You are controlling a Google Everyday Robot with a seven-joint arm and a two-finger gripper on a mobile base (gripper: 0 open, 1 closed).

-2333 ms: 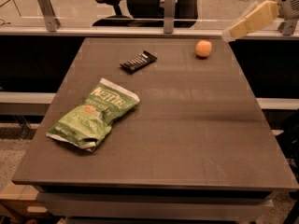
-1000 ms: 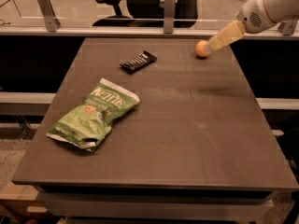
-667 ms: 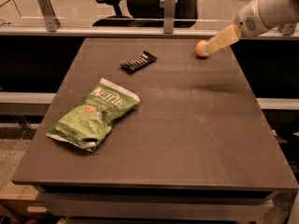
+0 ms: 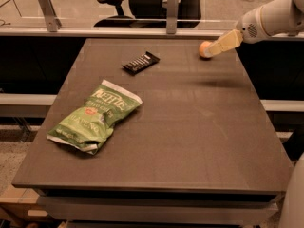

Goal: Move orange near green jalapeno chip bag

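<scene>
You see the gripper (image 4: 215, 49) at the far right of the table (image 4: 199, 146), reaching in from the right on the white arm (image 4: 273, 18). Its tan tip points down and to the left and meets the right side of the orange (image 4: 203, 49). You cannot tell whether the gripper is open, closed or holding the fruit. The orange sits near the table's far right edge, partly covered by the tip. The green jalapeno chip bag (image 4: 97, 117) lies flat on the near left part of the table, well apart from the orange. Between them, towards the far side, a black snack bar (image 4: 140, 62) lies at an angle, clear of both the bag and the orange.
</scene>
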